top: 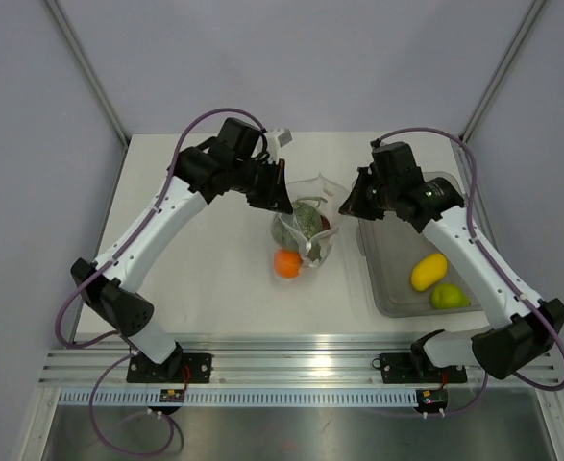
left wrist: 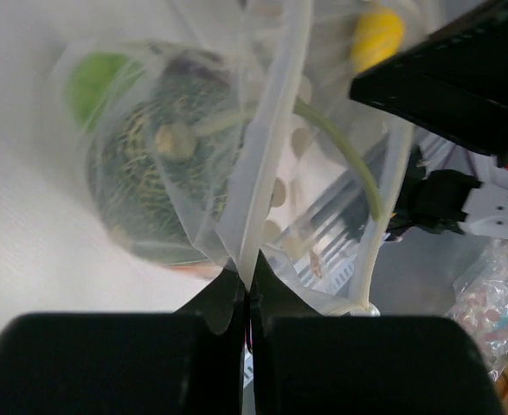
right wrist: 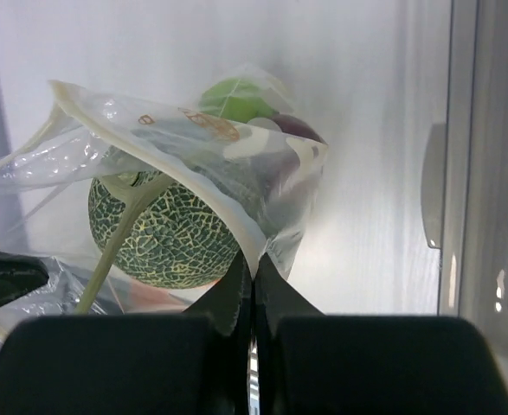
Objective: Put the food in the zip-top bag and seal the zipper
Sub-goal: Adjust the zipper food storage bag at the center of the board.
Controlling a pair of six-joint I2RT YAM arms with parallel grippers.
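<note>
Two fruits (top: 429, 272) lie in the tub (top: 395, 283) beside the bag (top: 307, 194).

Both arms are built alike: the left arm (top: 152, 230) and the right arm (top: 478, 254) have long white links joined by chunky black joints. Each is fixed by a black base plate (top: 171, 368) bolted onto the ribbed aluminium rail (top: 301, 370). A dull purple cable (top: 61, 312) loops from below the rail and runs along each arm. Just below the rail, under each base, sits a small black board (top: 173, 395) with an orange spot. At the ends farthest from the rail, the left gripper (left wrist: 249, 294) and the right gripper (right wrist: 252, 281) have matte black, blocky fingers (left wrist: 106, 363) that taper to thin wedge tips.
</note>
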